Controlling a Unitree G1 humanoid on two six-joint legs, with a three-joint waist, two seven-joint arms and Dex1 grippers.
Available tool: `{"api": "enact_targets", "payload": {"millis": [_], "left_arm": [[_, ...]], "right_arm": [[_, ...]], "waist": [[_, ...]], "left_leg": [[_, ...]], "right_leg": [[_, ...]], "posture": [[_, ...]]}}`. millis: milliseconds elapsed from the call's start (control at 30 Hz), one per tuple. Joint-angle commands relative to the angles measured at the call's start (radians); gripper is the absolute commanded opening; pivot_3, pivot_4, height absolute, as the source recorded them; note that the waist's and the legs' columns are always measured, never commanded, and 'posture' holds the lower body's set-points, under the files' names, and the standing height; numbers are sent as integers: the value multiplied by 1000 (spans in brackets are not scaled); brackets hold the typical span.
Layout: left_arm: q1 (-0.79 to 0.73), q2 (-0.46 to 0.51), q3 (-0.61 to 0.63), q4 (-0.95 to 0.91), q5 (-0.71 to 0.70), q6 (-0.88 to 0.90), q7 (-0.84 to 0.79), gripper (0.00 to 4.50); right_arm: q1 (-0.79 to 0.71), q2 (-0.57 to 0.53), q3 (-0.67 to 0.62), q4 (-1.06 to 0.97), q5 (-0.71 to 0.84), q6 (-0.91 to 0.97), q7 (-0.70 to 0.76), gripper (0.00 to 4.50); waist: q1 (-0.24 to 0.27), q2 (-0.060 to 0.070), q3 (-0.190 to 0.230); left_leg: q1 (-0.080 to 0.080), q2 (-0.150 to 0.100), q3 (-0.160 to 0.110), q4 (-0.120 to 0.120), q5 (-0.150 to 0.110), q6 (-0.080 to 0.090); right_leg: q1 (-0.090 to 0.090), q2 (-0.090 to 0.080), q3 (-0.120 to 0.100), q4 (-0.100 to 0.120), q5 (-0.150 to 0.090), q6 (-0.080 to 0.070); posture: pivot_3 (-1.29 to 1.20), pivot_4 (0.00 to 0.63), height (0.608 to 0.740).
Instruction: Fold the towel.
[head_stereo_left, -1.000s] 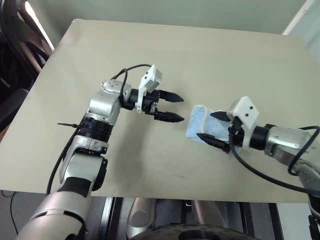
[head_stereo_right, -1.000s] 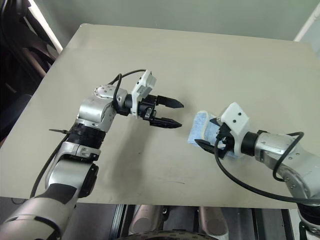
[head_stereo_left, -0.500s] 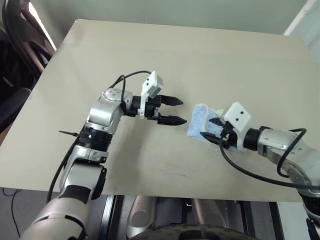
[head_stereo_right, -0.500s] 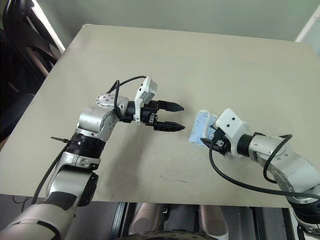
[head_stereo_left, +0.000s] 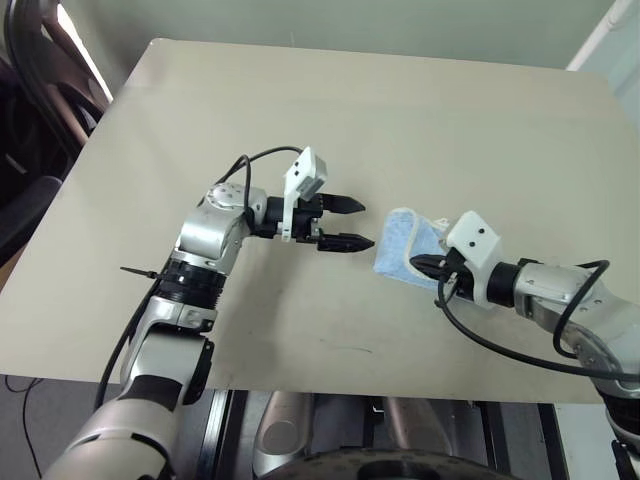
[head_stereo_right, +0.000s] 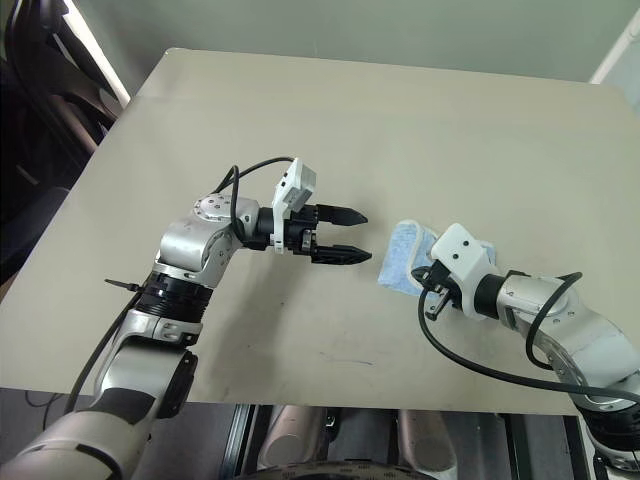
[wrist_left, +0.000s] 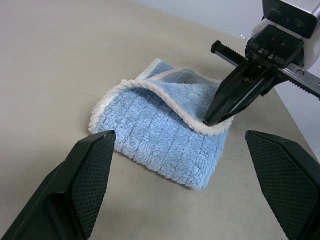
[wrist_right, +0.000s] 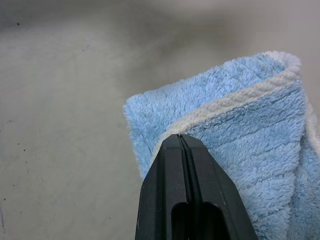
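Towel sits on the beige worktop, right of centre, already folded into a small light blue bundle with white stitched edging showing along the upper layer

Right end effector has its fingers pressed together, tips down at the white edge of the top layer near the middle of the towel's near side; right wrist view shows the two black fingers flush against each other with that edge right at the tips. Can't tell whether any cloth is actually pinched between them

Left end effector hovers above the worktop just left of the towel, pointing toward it, fingers spread wide apart and holding nothing; clear gap between its tips and the cloth. In the left wrist view the two fingers frame the towel on either side without touching it

Towel's far end is rounded by the fold, lower layer lies flat on the worktop
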Motion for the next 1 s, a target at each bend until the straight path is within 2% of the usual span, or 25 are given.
{"api": "enact_targets", "payload": {"millis": [33, 133, 167, 267, 400, 767, 800, 833, 1000], "left_arm": [[-4, -3, 2, -38, -10, 7, 9, 4500], [-3, 4, -3, -36, -8, 14, -1, 4500], [-2, 5, -3, -38, -10, 18, -1, 4500], [4, 4, -1, -45, -12, 23, 2, 4500], [18, 6, -6, -61, -6, 17, 7, 4500], [37, 12, -14, -82, 3, 0, 8, 4500], [40, 12, -14, -86, 3, 2, 10, 4500], [41, 12, -15, -89, 4, 3, 13, 4500], [41, 13, -16, -93, 1, 7, 20, 4500]], "right_arm": [[-23, 1, -46, -21, 24, 10, 15, 28], [-23, -4, -45, -32, 16, -34, 38, 28], [-20, -4, -48, -40, 17, -42, 43, 187], [-11, -4, -51, -53, 19, -45, 46, 949], [1, -4, -56, -59, 14, -40, 37, 2325], [22, -9, -31, -47, -26, -43, 32, 2325], [23, -14, -29, -45, -33, -49, 35, 1961], [23, -15, -28, -41, -37, -52, 37, 1778], [25, -27, -20, -25, -66, -64, 46, 40]], "waist": [[0, 0, 0], [0, 0, 0], [0, 0, 0], [0, 0, 0], [0, 0, 0], [-1, 0, 0], [-1, 0, 0], [-1, 0, 0], [-1, 0, 0]], "left_leg": [[0, 0, 0, 0, 0, 0], [0, 0, 0, 0, 0, 0], [0, 0, 0, 0, 0, 0], [0, 0, 0, 0, 0, 0], [0, 0, 0, 0, 0, 0], [0, 0, 0, 0, 0, 0], [0, 0, 0, 0, 0, 0], [0, 0, 0, 0, 0, 0], [0, 0, 0, 0, 0, 0]], "right_leg": [[0, 0, 0, 0, 0, 0], [0, 0, 0, 0, 0, 0], [0, 0, 0, 0, 0, 0], [0, 0, 0, 0, 0, 0], [0, 0, 0, 0, 0, 0], [0, 0, 0, 0, 0, 0], [0, 0, 0, 0, 0, 0], [0, 0, 0, 0, 0, 0], [0, 0, 0, 0, 0, 0]], "posture": [[0, 150, 697], [0, 150, 697], [0, 150, 697], [0, 150, 697], [0, 150, 697], [0, 150, 697], [0, 150, 697], [0, 150, 697], [0, 150, 697]]}}
